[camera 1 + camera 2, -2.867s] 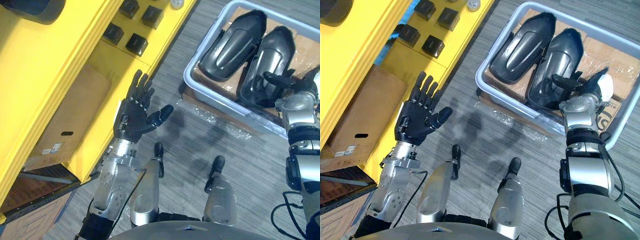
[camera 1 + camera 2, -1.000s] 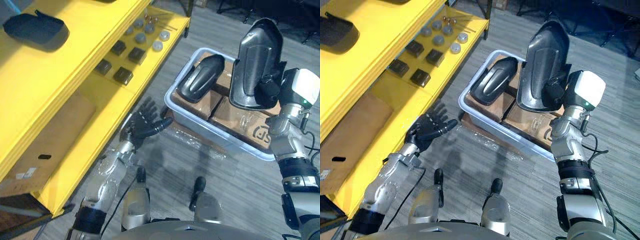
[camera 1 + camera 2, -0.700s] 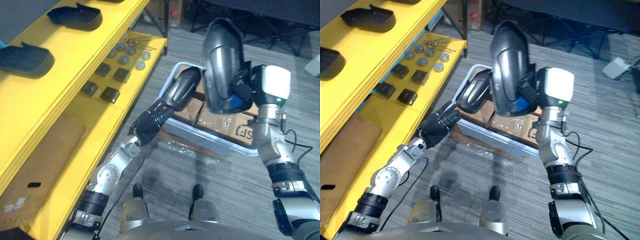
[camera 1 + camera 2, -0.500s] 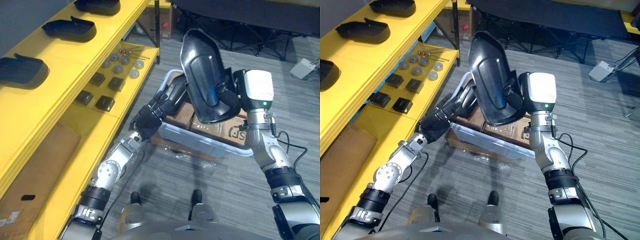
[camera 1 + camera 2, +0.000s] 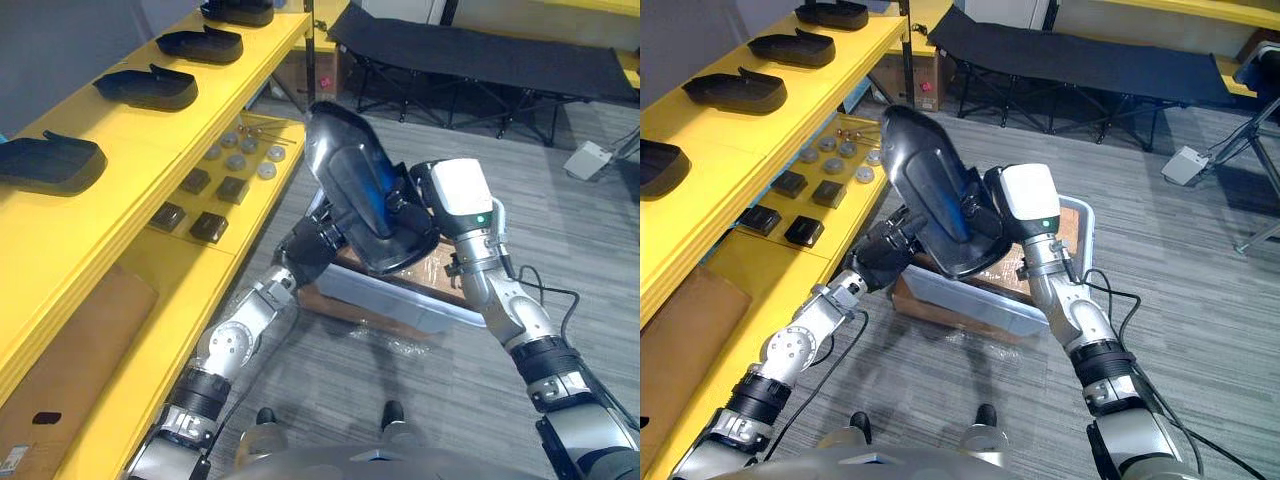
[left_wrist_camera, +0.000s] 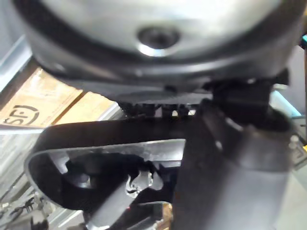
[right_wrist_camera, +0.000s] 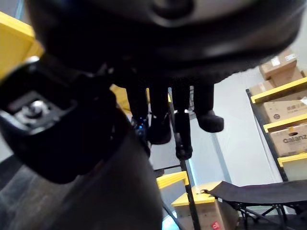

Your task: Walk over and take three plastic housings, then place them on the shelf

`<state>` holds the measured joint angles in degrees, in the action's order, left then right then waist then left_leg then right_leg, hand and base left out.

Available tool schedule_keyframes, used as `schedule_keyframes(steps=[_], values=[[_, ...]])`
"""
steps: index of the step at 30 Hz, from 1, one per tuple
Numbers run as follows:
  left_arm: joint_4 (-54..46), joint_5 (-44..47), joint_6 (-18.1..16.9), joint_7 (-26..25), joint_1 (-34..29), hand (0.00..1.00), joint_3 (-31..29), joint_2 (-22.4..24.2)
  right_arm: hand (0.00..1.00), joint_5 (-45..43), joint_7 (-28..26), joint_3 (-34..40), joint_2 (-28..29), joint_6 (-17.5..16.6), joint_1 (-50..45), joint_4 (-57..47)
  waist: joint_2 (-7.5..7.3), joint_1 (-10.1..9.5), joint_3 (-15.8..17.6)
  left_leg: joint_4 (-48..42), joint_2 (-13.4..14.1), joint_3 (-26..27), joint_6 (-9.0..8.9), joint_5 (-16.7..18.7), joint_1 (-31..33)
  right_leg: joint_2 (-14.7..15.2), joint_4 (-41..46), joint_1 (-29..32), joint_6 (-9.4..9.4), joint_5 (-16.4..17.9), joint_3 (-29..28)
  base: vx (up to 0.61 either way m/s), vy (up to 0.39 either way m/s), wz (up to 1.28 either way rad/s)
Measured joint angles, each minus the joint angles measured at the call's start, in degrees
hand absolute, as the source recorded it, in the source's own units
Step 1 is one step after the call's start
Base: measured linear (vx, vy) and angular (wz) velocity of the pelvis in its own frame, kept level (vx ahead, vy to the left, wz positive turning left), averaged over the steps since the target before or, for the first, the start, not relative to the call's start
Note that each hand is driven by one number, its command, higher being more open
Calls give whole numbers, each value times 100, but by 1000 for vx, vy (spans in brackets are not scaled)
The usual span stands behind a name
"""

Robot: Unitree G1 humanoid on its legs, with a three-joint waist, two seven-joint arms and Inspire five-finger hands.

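The shelf (image 5: pixel 120 130) is bright yellow. On it lie matte black housings (image 5: pixel 150 88); beside it the raised housing (image 5: pixel 365 205) is glossy black. Beside the shelf the bin (image 5: pixel 400 300) is pale grey and the floor (image 5: pixel 560 200) grey-striped; low in the shelf the cardboard box (image 5: pixel 80 350) is brown.

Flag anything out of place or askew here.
Crumpled clear plastic film lies loose on the floor before the grey bin. The plastic housing in the right hand is tilted, which fits a carry; nothing else stands out.

Right robot hand (image 5: pixel 406 203) clasped, left robot hand (image 5: pixel 316 242) raised alongside
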<state>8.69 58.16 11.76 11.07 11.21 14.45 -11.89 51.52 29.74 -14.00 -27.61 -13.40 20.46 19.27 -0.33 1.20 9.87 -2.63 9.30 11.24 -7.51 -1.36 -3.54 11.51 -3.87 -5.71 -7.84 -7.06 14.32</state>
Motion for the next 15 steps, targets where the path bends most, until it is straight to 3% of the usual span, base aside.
schedule_keyframes(steps=[5, 6, 10, 15], values=[[183, -499, -29, -122, 0, 100, 220, 25, 0, -15, -59, -207, 117, -107, 6, 0, -10, -58, -64, 11, 2, -44, 3, -2, -2, -13, -52, -34, 10, -23, 54, -39, 0, 4], [187, -547, -31, -155, 0, 0, 264, 43, 0, -16, -69, -275, 118, -130, 5, 0, -12, -77, -69, 11, 2, -60, 5, -5, -2, -13, -52, -29, 11, -23, 73, -41, 1, 5], [187, -676, -151, -334, -3, 0, 277, 71, 0, -43, -76, -350, 174, -207, 3, 1, -40, -106, -98, 101, -5, -79, -6, -61, -9, -15, -52, -13, 12, -22, 95, -10, 1, 4], [172, -650, -662, -559, -18, 0, 275, 204, 0, -294, -76, -200, 449, -206, -263, -2, -125, -115, -164, 188, -14, -62, -4, -79, -25, -15, -53, 12, 12, -22, 97, 4, 1, -1]])
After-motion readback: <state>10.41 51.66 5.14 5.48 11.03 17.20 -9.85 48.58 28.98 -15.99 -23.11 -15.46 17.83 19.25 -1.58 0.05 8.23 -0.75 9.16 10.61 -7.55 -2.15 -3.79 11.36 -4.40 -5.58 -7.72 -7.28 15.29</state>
